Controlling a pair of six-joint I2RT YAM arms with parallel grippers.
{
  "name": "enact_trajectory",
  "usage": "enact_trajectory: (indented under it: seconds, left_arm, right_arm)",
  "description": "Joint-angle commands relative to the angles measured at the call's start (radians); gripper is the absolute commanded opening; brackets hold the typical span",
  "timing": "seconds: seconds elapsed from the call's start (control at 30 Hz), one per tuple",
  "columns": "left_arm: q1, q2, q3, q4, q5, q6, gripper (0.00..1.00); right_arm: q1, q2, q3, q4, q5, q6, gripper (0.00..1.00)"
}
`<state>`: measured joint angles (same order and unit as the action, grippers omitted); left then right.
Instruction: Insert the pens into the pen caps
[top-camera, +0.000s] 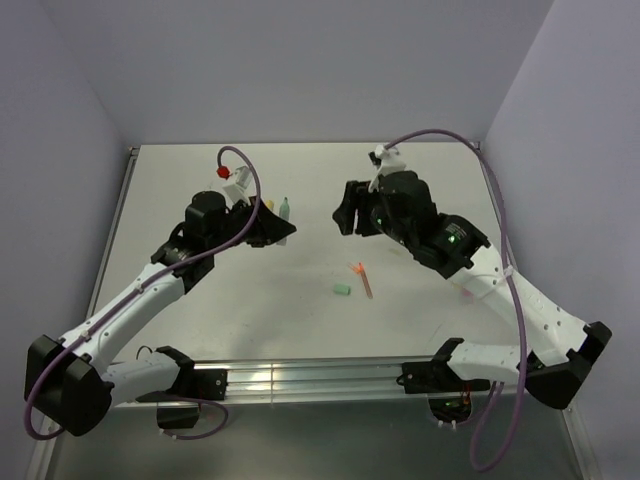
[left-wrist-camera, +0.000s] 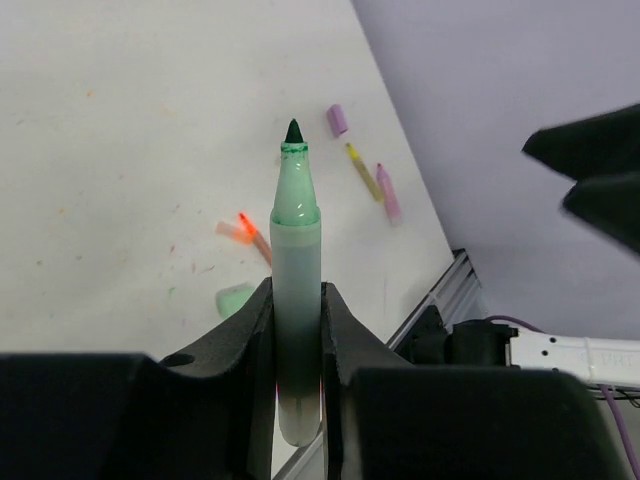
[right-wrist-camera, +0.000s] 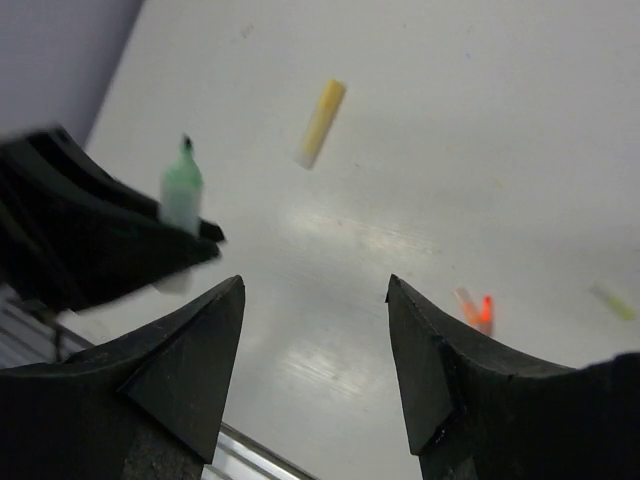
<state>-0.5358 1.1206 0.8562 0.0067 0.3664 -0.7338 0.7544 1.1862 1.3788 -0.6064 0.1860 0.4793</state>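
Mint-teal pen (left-wrist-camera: 296, 230) sat clamped in the left gripper (left-wrist-camera: 296, 310), bare tip pointing out past the fingertips. Mint cap (left-wrist-camera: 235, 298) lay well below that claw, orange-red pen (left-wrist-camera: 250, 235) beyond. Right gripper (right-wrist-camera: 313, 285) gaped wide, empty. Judged: only the yellow pen capped so far.

This is a robot lab, set up as a closed test cell. A plain white table (top-camera: 300, 200) is boxed in on the left, far and right sides by bare lavender-grey walls (top-camera: 300, 60). A bare metal rail (top-camera: 300, 378) runs along the near edge. Two robot arms are mounted there side by side, the left arm (top-camera: 130, 300) and the right arm (top-camera: 530, 310), each trailing a loose purple cable (top-camera: 440, 132). A few small pens (top-camera: 364, 280) and caps (top-camera: 342, 290) lie on the scuffed, speckled tabletop.
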Motion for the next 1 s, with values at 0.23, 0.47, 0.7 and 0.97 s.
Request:
enact_trajectory:
  seconds: [0.23,0.47,0.7,0.97]
  left_arm:
    - [0.115,-0.166,0.167,-0.296,-0.004,0.145,0.00]
    - [0.131,-0.265,0.129,-0.327,-0.049,0.260,0.00]
    - [0.134,-0.324,0.061,-0.297,-0.052,0.287,0.00]
    - [0.132,-0.338,0.026,-0.277,-0.061,0.295,0.00]
  right_arm:
    - [-0.004,-0.034,-0.420,0.137,-0.210,-0.347,0.65]
    - [0.008,0.151,-0.393,0.119,-0.240,-0.418,0.59]
    - [0.046,0.338,-0.380,0.092,-0.188,-0.446,0.57]
    - [0.056,0.383,-0.373,0.086,-0.160,-0.449,0.57]
